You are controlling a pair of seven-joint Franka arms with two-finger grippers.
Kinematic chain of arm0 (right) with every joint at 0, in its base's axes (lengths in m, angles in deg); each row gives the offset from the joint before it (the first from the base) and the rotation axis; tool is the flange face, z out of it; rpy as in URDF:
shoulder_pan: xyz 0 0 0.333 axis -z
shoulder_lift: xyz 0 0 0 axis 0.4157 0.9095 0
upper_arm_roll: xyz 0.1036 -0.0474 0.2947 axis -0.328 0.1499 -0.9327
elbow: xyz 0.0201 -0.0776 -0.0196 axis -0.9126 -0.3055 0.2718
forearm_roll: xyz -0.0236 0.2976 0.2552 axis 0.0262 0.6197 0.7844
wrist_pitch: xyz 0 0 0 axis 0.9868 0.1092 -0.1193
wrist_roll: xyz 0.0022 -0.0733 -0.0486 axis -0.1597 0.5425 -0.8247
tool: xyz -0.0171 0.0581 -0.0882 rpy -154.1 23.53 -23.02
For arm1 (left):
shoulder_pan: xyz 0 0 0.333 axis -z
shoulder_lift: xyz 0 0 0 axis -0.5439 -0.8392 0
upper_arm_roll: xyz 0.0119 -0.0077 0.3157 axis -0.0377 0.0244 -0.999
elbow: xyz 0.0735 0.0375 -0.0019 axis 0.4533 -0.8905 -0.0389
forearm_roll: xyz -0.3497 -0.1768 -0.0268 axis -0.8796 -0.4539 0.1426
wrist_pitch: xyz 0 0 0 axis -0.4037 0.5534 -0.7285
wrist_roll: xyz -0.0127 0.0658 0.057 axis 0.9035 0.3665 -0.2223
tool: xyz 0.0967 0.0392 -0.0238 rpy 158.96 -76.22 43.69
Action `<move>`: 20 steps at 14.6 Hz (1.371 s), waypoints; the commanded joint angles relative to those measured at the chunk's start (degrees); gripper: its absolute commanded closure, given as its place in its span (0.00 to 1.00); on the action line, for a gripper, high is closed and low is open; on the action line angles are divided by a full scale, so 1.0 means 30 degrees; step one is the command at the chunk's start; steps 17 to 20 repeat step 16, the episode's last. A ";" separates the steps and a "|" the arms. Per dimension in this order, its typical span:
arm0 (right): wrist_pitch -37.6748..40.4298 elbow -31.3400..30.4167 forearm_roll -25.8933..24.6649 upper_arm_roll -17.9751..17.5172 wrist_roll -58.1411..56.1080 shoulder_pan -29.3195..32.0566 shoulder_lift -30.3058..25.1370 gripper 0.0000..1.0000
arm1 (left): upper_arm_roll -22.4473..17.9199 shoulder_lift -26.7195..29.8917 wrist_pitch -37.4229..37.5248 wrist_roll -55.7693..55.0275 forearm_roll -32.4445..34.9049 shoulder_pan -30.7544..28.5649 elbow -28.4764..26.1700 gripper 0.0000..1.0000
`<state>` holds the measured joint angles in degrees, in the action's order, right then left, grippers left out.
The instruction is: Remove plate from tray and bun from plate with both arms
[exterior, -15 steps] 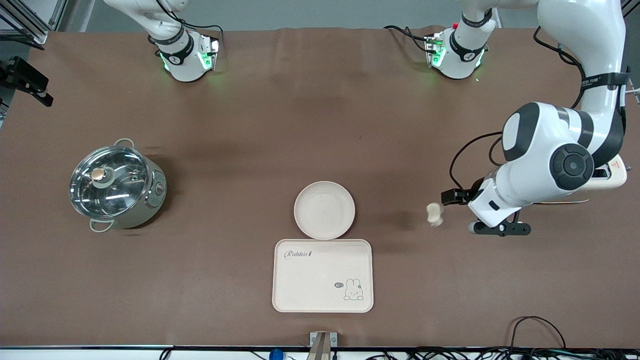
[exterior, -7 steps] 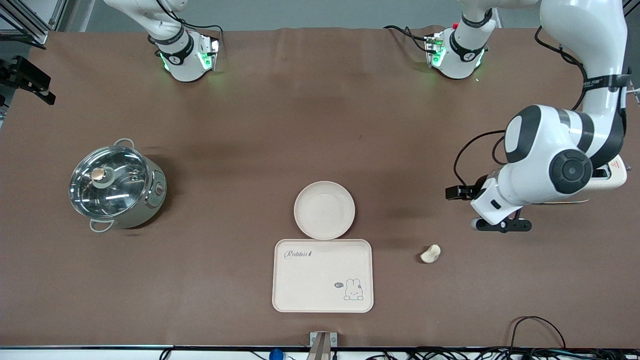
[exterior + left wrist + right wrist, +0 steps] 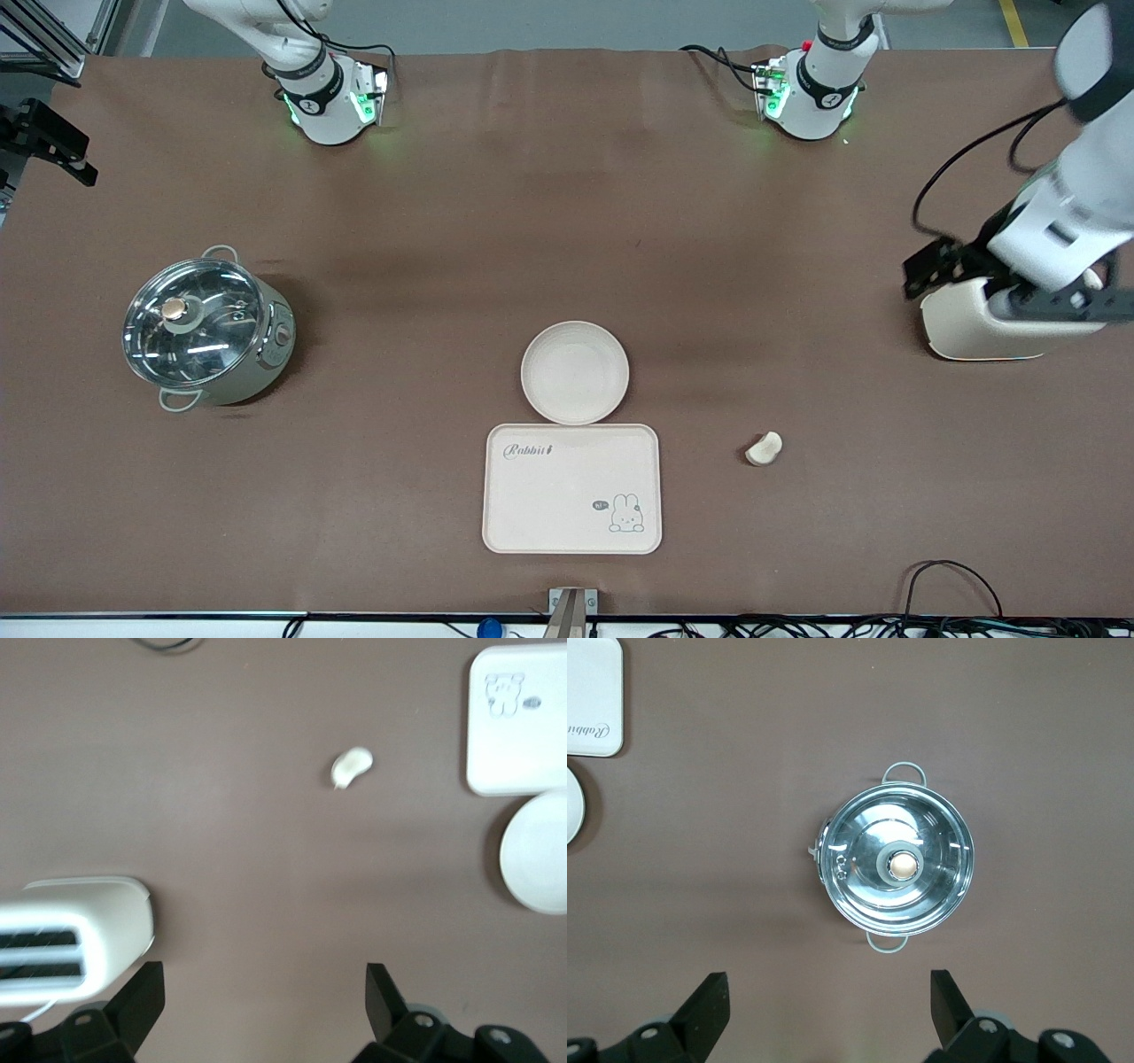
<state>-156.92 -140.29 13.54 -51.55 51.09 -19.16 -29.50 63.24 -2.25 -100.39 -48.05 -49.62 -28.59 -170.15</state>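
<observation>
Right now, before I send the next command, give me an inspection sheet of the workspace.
Surface: brown table cover, lightly creased.
Plate: bare, on the table, touching the tray's edge.
Bun: on the table beside the tray, toward the left arm's end, not on the plate.
Clutter: rabbit tray; lidded steel pot; cream toaster.
Left gripper: open, over the toaster's end, holding nothing.
Right gripper: open, high over the pot, waiting.
Cables: coils along the table's near edge.
Surroundings: metal frame.
</observation>
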 commanded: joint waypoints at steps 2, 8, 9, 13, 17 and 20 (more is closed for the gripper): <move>0.0006 0.0298 0.0015 0.0089 -0.0169 -0.0277 0.0150 0.00 | -0.0188 0.1020 0.0632 0.0814 0.0168 0.0044 -0.0421 0.00; 0.0035 0.0298 0.0044 0.0059 -0.0140 -0.0278 0.0150 0.00 | -0.0365 0.2047 -0.1420 0.0763 0.0139 0.0306 -0.1535 0.00; 0.0093 0.0298 0.0044 0.0059 -0.0198 -0.0220 0.0150 0.00 | -0.0307 0.1843 -0.1419 0.0556 0.0139 0.0162 -0.1214 0.00; 0.0035 0.0328 0.0044 0.0147 -0.0199 -0.0043 0.0179 0.00 | -0.0278 0.0671 0.0539 0.0525 0.0373 0.0306 0.1627 0.00; 0.0298 0.0474 0.0915 0.0292 0.0035 0.0102 0.0150 0.00 | -0.0190 0.0610 0.1334 0.0466 0.0403 0.0366 0.1689 0.00; 0.0298 0.0474 0.0915 0.0292 0.0035 0.0102 0.0150 0.00 | -0.0190 0.0610 0.1334 0.0466 0.0403 0.0366 0.1689 0.00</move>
